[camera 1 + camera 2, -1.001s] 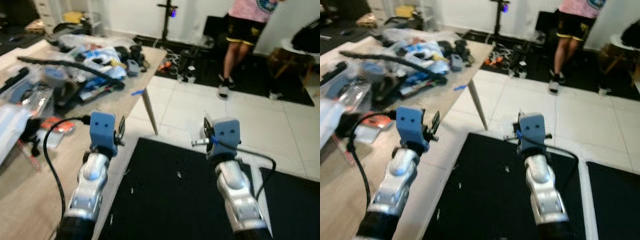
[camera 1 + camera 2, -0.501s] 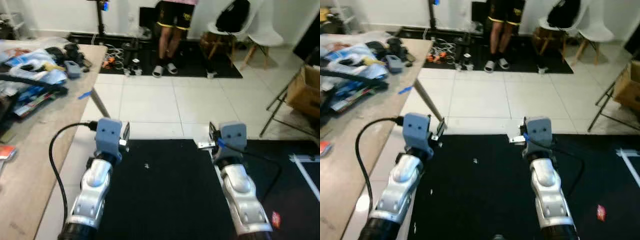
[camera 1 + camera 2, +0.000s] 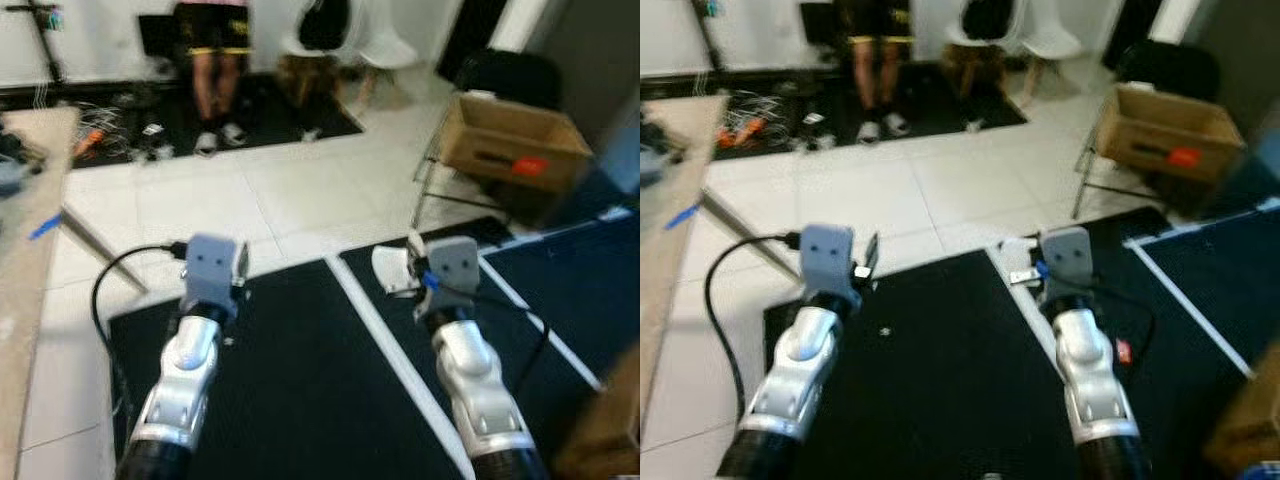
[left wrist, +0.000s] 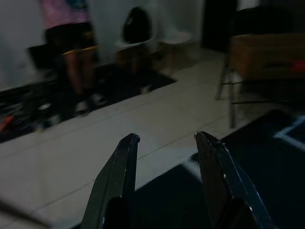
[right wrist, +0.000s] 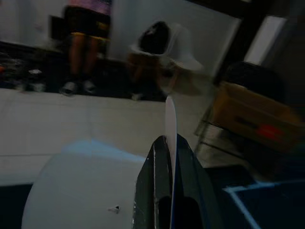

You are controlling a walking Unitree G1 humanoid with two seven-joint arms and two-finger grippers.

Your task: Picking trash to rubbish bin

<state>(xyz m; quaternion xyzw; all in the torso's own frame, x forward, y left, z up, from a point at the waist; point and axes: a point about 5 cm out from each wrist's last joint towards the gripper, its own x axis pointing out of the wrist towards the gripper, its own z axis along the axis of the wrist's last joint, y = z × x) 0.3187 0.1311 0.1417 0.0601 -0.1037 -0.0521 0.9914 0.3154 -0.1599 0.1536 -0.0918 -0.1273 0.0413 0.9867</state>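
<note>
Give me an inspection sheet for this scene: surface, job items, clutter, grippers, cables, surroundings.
Surface: black mats on white tile floor.
Job's things: white paper scrap pinched in right gripper; no rubbish bin seen.
Clutter: small red scrap on mat.
Grippers: left gripper open, holding nothing; right shut on scrap.
Cables: black cable looping beside left arm.
Surroundings: cardboard box, person standing, chairs, table edge.

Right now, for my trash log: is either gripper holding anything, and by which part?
The right gripper pinches a white piece of trash by its edge; the left gripper is open, holding nothing.
</note>
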